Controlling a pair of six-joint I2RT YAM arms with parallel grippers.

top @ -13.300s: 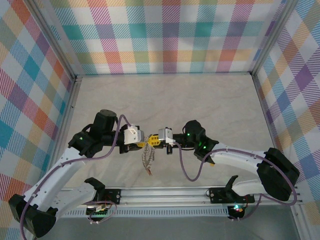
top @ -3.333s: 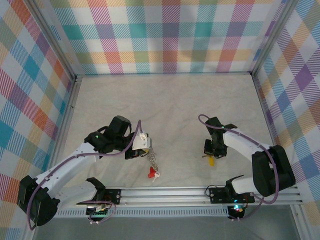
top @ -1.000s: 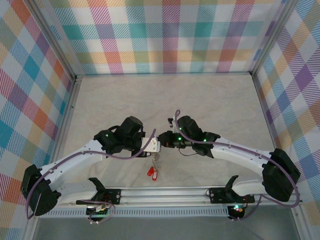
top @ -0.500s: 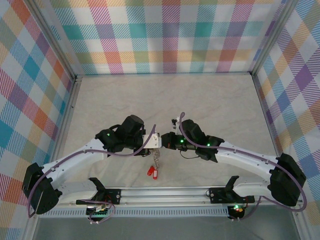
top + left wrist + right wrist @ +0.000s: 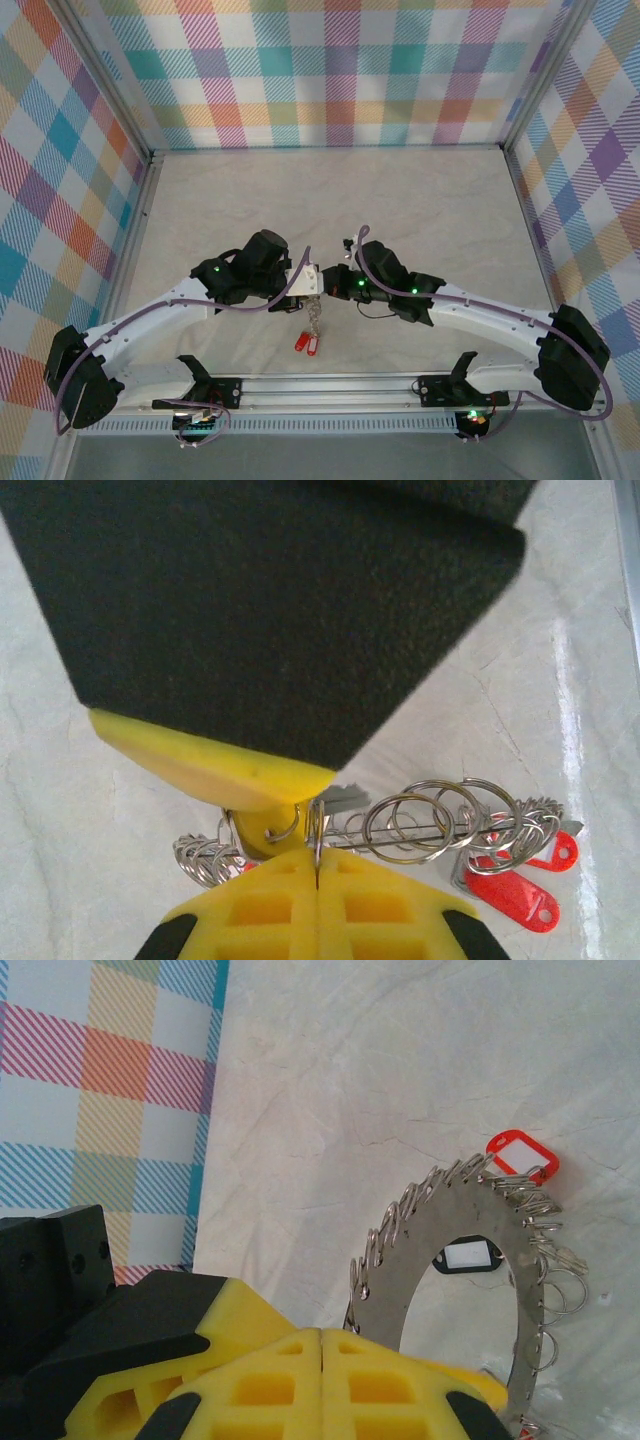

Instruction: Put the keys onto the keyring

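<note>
The right gripper (image 5: 329, 283), pressed together, has closed in on the left gripper (image 5: 307, 289) pinching the keyring (image 5: 314, 320), so threading can begin.

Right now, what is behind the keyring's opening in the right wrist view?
Through the keyring, a dark tag with a white label and pale table show. The ring's near edge is hidden behind the shut right gripper.

So I count one keyring (image 5: 380, 1305), three red tags (image 5: 510, 895), one black tag (image 5: 468, 1256), and two robot arms (image 5: 140, 322) total.
</note>
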